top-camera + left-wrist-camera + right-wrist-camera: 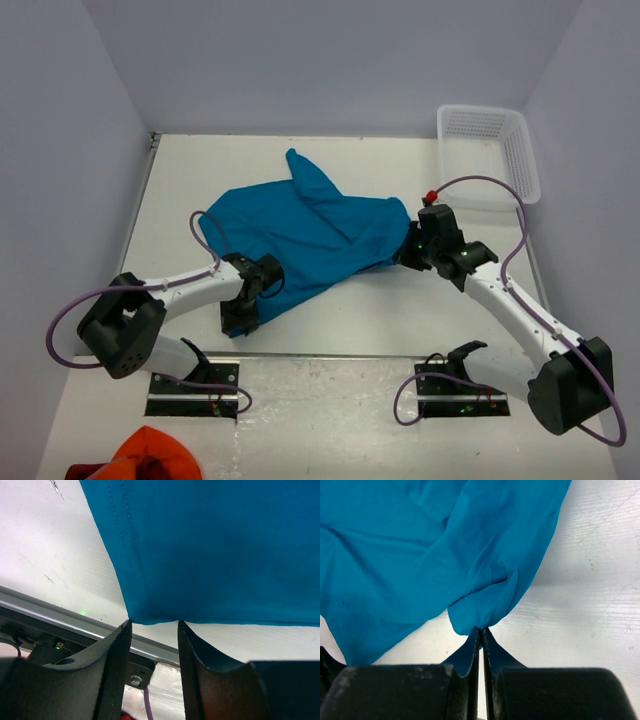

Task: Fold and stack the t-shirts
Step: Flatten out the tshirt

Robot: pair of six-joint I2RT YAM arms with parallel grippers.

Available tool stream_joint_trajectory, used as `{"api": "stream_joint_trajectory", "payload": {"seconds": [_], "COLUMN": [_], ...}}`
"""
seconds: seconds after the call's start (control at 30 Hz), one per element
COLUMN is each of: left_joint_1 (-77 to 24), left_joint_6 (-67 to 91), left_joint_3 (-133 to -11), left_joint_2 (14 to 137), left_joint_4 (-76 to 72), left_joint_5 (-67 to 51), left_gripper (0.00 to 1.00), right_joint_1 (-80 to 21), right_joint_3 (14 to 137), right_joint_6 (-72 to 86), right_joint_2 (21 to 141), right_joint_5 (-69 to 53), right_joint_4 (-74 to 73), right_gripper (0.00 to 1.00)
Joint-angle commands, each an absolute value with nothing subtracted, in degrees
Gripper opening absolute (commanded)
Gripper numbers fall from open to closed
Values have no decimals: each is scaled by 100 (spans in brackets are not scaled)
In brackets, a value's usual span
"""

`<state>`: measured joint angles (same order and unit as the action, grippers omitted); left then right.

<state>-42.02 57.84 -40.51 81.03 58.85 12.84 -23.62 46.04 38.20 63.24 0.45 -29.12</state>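
Note:
One teal-blue t-shirt (310, 240) lies spread and rumpled on the white table, a sleeve pointing to the back. My right gripper (412, 250) is shut on a pinch of its right edge; the right wrist view shows the fingertips (475, 640) closed on a fold of the t-shirt (420, 555). My left gripper (243, 318) is open at the shirt's near left corner. In the left wrist view the hemmed corner of the t-shirt (210, 545) ends just above the gap between the open fingers (117, 670), and I cannot tell whether it touches them.
A white mesh basket (487, 150) stands at the back right corner. An orange-red bunched cloth (150, 455) lies at the near left, below the table's front edge (330, 355). Grey walls close the left, back and right sides.

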Motion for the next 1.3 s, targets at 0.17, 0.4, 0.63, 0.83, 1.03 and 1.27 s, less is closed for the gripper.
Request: {"api": "stream_joint_trajectory", "payload": {"seconds": [0.17, 0.4, 0.63, 0.83, 1.03, 1.27], "left_joint_1": [-3938, -3700, -3700, -3683, -3691, -3691], "left_joint_6": [5336, 5001, 4905, 4834, 4825, 4711], "left_joint_3": [-4307, -4263, -4236, -4245, -4771, -6353], "left_joint_2": [8209, 8490, 8622, 8491, 7604, 6408], "left_joint_4": [5731, 5300, 5098, 5159, 5615, 6362], "left_joint_5": [1109, 765, 650, 703, 703, 1833], "left_gripper": [41, 28, 14, 0, 0, 0], "right_joint_1": [-2364, -2373, -2373, -2373, -2364, -2373], "right_joint_3": [4763, 4808, 4869, 4869, 5343, 6959], "right_joint_6": [3727, 3683, 3665, 3587, 3209, 2470], "right_joint_2": [5915, 5555, 5476, 5642, 6002, 6643], "right_joint_5": [35, 35, 53, 79, 606, 1036], "right_joint_4": [-3146, -3357, -3445, -3428, -3595, -4025], "right_gripper": [0, 0, 0, 0, 0, 0]}}
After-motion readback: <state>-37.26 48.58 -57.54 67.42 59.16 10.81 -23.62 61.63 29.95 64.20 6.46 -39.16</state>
